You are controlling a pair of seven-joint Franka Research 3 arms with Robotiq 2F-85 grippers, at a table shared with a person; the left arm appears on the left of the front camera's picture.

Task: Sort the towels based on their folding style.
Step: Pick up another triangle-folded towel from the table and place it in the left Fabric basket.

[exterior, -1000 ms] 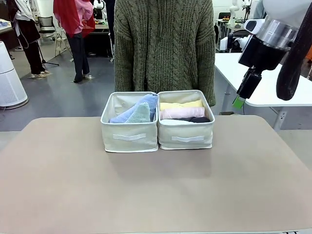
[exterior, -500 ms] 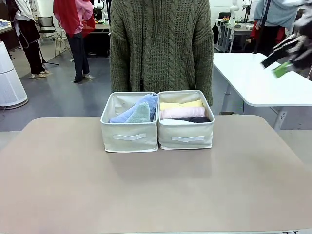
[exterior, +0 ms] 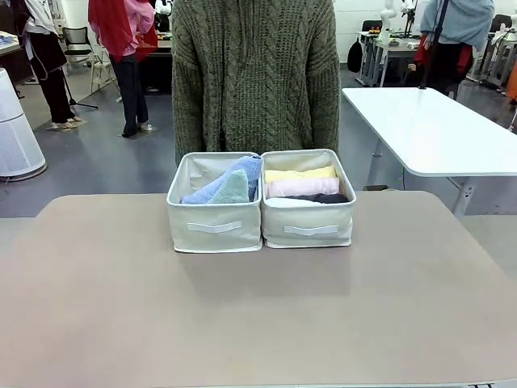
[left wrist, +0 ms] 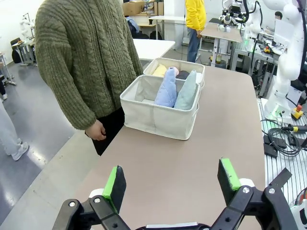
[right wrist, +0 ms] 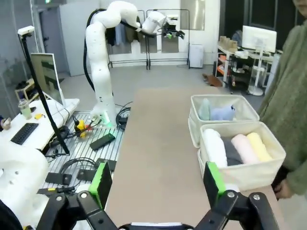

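Two cream bins stand side by side mid-table. The left bin (exterior: 213, 236) holds the light blue towel (exterior: 229, 179) and the mint green towel (exterior: 233, 188), both folded into triangles. In the right bin (exterior: 310, 234) lie the rolled yellow towel (exterior: 300, 174), pink towel (exterior: 303, 187), dark grey towel (exterior: 321, 198) and white towel (exterior: 282, 203). My left gripper (left wrist: 171, 181) is open, empty and well short of the bins, with the blue towel (left wrist: 167, 90) and mint towel (left wrist: 187, 91) ahead. My right gripper (right wrist: 157, 178) hangs open and empty above the table's side, and the rolls (right wrist: 231, 147) lie ahead to its right.
A person in a green knitted sweater (exterior: 254, 73) stands at the far edge behind the bins, one hand (left wrist: 98, 130) hanging at the side. The tan tabletop (exterior: 258, 315) is bare in front of the bins. A white table (exterior: 436, 129) stands at the back right.
My right arm has swung up and to the right, out of the front view. The person has shifted slightly to the left. The bins and towels have not moved.
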